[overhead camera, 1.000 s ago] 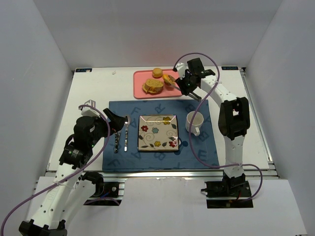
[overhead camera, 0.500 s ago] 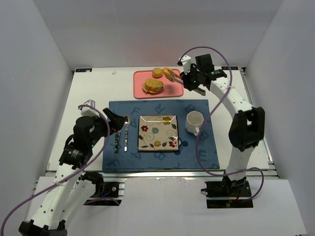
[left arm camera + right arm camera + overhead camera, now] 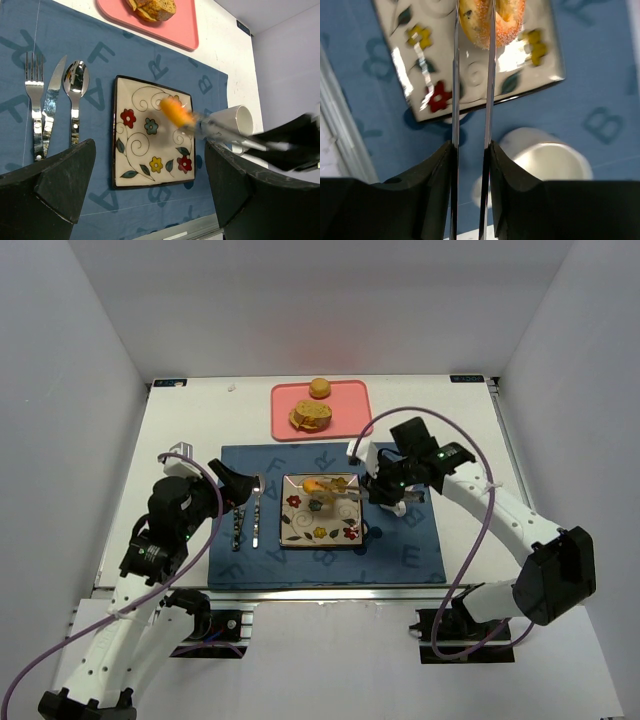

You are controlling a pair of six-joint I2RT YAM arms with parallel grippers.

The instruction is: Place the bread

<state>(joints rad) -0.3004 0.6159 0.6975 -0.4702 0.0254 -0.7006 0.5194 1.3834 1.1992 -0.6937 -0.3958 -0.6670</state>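
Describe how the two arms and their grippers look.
The left arm and right arm are built from white links with black joint housings. A loose purple cable loops along the left one, and a second cable arches over the right. The left gripper has chunky black wedge-shaped fingers. The right gripper has black bases carrying long, thin silvery blades.

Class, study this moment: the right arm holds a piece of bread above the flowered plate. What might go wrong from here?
1. The bagel is pinched only by the thin fingertips of the right gripper, above the plate. It may slip early, or land near the rim and tumble onto the placemat.
2. The mug sits just beneath that gripper's long fingers, so lowering could knock it.
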